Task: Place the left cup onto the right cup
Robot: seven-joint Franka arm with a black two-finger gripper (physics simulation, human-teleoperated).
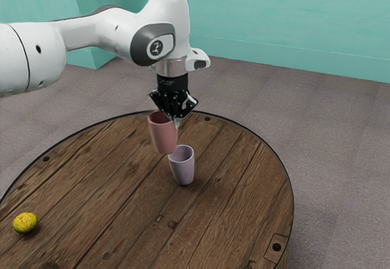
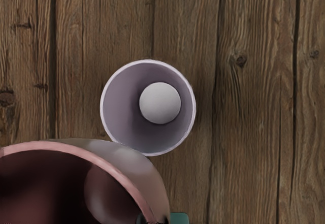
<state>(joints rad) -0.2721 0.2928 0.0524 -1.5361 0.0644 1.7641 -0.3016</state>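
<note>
Pink cup (image 1: 162, 132) held up in the air by the black gripper (image 1: 176, 118).
The gripper's fingers pinch the pink cup's rim from two sides. The cup leans a little, and its bottom is just beside the rim of the purple cup (image 1: 181, 164). The purple cup stands upright on the round wooden table (image 1: 91, 177). A small yellow fruit (image 1: 25, 222) lies far away, near the table's edge.

You're in a plain rendered room: teal walls (image 1: 274, 13) across the top of the frame, grey carpeted floor (image 1: 329, 135) at the right, and a round table (image 1: 91, 208) of weathered wooden planks below.
</note>
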